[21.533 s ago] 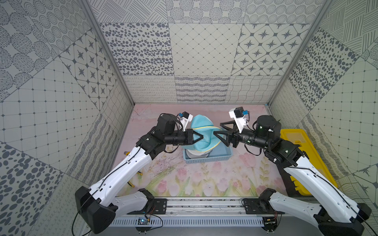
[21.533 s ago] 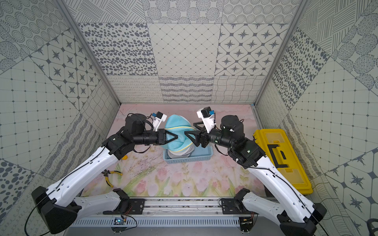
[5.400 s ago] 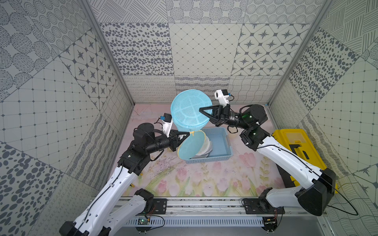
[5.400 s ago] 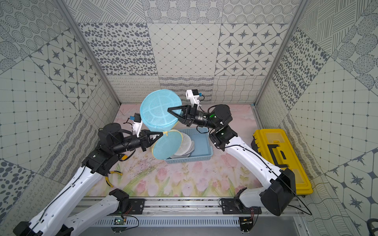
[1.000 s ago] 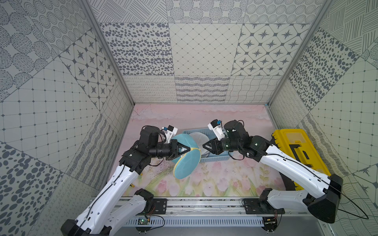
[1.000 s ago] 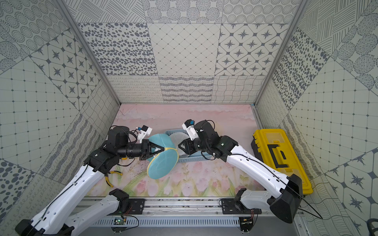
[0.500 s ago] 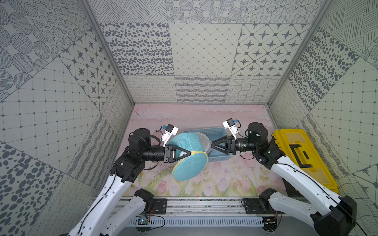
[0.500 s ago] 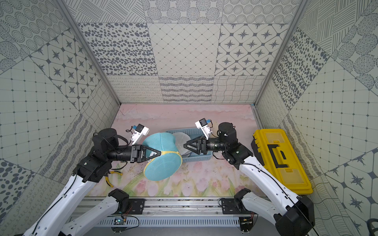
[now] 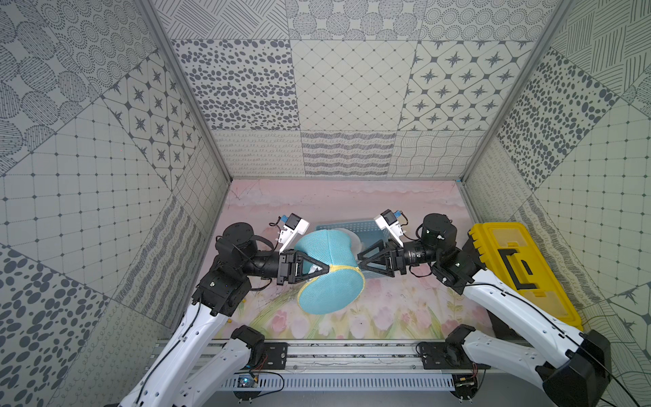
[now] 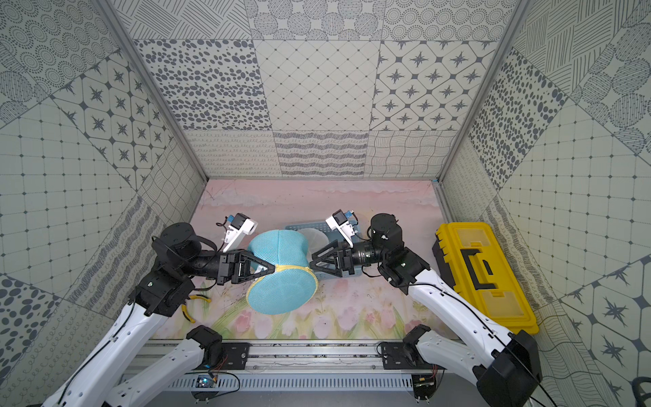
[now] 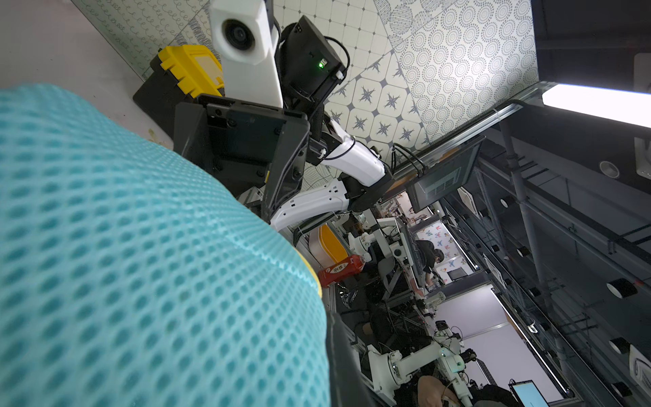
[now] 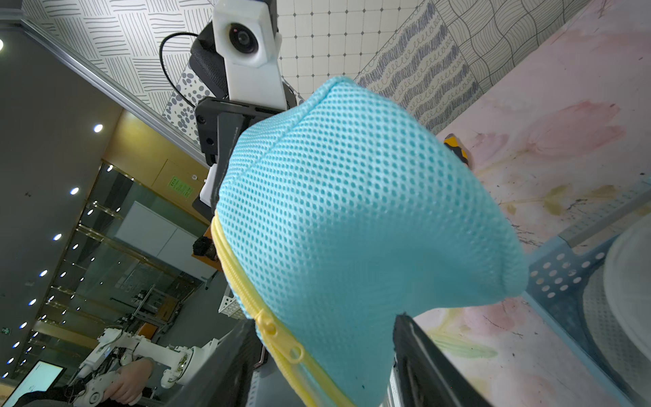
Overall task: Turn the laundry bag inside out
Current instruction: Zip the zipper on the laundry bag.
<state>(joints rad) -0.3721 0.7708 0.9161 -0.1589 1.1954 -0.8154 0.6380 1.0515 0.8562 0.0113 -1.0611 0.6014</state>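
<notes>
Where the two arms meet over the middle of the bench (image 9: pixel 387 317), one laundry bag (image 9: pixel 329 282), turquoise mesh with a yellow zip rim, is held up, overlapping the front edge of a blue basket (image 9: pixel 366 229). Left pincer (image 9: pixel 328 270): together, clamped on the zip rim. Right pincer (image 9: pixel 359 264): jaws apart, the rim's opposite side between them; contact cannot be told. Yellow toolbox (image 9: pixel 510 267): along the bench's right edge. Pliers (image 10: pixel 190 310): near the left edge.
</notes>
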